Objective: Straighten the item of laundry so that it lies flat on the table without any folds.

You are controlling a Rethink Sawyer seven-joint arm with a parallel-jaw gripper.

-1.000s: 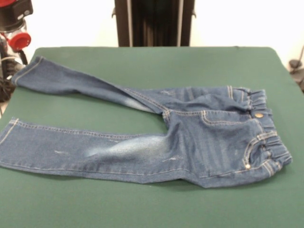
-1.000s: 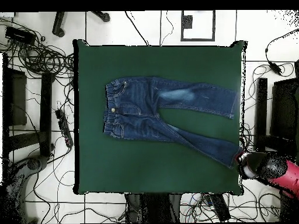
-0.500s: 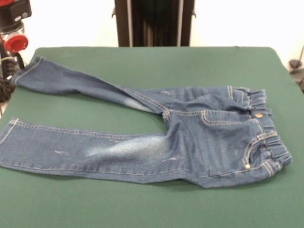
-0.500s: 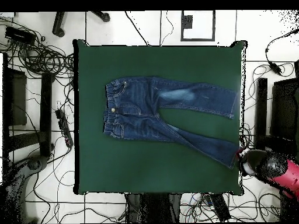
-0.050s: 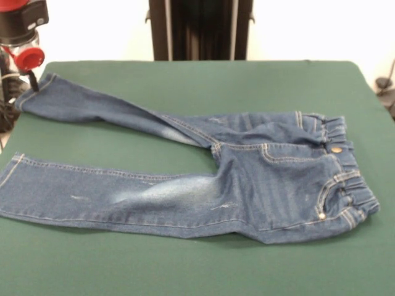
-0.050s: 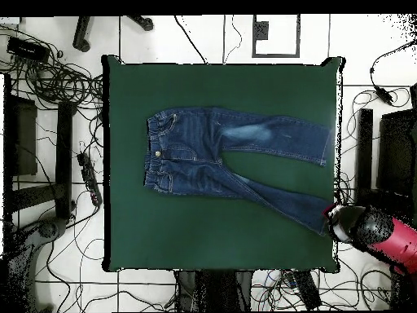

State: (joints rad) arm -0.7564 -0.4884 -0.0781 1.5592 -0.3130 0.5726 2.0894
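The item of laundry [image 5: 247,179] is a small pair of blue jeans spread across the green table [image 5: 197,80]. In the front view the gathered waistband lies at the right and both legs run left. The far leg angles toward the back left corner, and a fold of denim crosses the hip near the waistband. My gripper [image 5: 32,80] hangs under the red and black arm at the table's left edge, right at that far leg's hem. From overhead, the jeans [image 6: 204,159] lie mid-table and the gripper [image 6: 332,218] sits at the hem near the right edge.
Tangled cables [image 6: 49,73] and black stands [image 6: 32,155] surround the table on the tiled floor. The black pedestal [image 5: 199,28] rises behind the far edge. A small dark object [image 5: 386,83] sits just off the right side.
The arm has shifted inward toward the table, bringing the gripper closer to the far leg's hem. The jeans have not moved.
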